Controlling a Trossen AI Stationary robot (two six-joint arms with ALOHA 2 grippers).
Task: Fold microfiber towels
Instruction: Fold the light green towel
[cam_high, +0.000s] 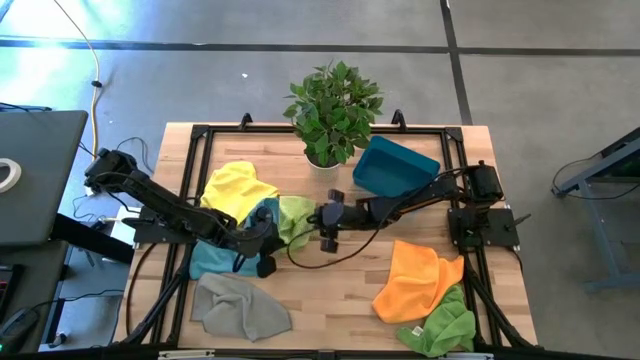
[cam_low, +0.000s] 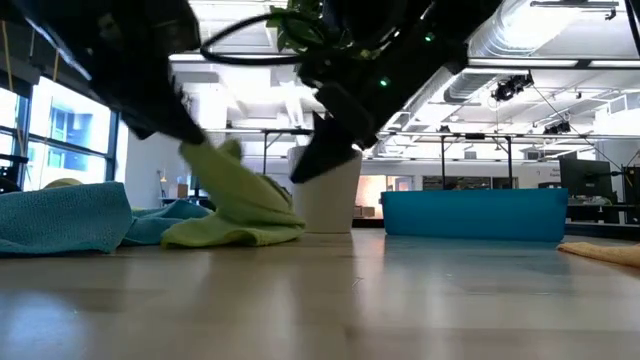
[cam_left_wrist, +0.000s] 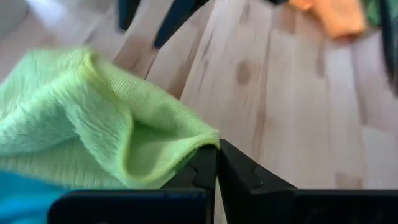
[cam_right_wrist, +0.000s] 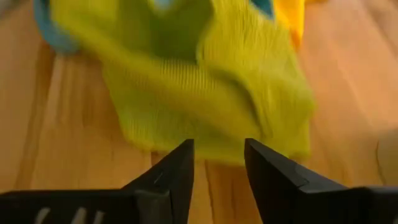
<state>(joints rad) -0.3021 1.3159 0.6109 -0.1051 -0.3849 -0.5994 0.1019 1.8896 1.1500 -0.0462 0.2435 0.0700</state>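
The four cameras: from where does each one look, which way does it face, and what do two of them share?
High view: above the table, looking straight down; both arms show.
Low view: table height, looking level into the room; arms come from above.
Left wrist view: behind the shut left gripper, pinching the light green towel.
Right wrist view: behind the open right gripper, facing that towel.
Shared: both wrist views show the same towel.
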